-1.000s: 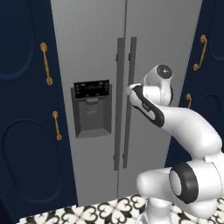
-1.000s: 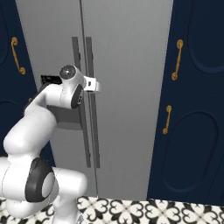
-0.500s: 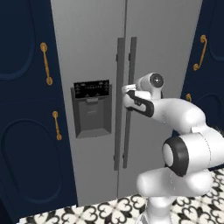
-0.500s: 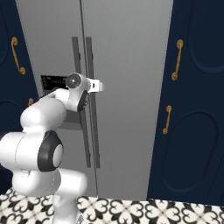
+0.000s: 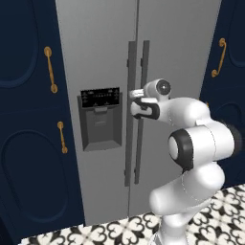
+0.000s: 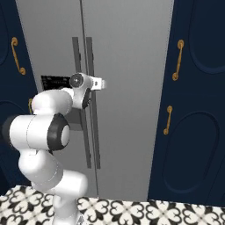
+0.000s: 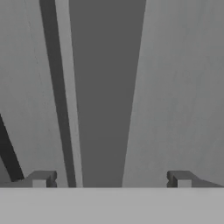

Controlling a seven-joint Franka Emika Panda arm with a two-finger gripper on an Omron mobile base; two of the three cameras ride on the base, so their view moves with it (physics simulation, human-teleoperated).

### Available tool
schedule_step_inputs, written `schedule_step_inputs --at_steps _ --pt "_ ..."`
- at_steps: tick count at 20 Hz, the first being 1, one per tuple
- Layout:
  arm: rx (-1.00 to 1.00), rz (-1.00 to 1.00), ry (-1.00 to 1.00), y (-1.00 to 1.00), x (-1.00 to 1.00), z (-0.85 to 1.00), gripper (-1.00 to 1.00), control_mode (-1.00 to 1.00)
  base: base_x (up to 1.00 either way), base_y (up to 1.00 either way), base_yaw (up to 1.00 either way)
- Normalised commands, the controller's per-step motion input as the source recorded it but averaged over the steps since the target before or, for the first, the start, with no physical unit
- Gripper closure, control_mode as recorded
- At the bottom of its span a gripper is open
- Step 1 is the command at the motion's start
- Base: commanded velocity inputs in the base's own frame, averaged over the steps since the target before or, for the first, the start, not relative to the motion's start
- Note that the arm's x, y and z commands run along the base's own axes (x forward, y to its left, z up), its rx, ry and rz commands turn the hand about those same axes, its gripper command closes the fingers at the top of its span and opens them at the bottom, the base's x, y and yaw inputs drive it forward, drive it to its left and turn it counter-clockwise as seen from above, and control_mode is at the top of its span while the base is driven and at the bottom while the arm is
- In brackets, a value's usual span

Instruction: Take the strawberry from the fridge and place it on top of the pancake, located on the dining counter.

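Claw (image 7: 111, 178) spread wide before closed fridge (image 5: 105, 52) handle (image 7: 105, 96)

Two cameras sit behind the arm (image 5: 196, 143), high and angled down, both facing the shut fridge (image 5: 100, 57) from fairly near. The left one looks from the arm's left, so the arm rises at lower right; the right one looks from the other side, with the arm at lower left. Both share the fridge doors, the two dark handles (image 6: 88, 57), the dispenser (image 5: 100, 117), navy cabinets (image 6: 197, 110) either side and a strip of patterned floor (image 6: 145, 211). The hand camera looks along the fingers (image 7: 41, 179), very close to the fridge, one handle running up between the two tips.
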Motion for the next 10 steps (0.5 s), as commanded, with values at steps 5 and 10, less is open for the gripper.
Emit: schedule_step_inputs --at_steps 5,10 --pt "0.0 -0.01 -0.08 0.0 0.64 0.0 -1.0 -1.0 0.0 0.0 0.0" --pt "0.0 0.0 -0.01 0.0 0.51 0.0 -1.0 -1.0 0.0 0.0 0.0"
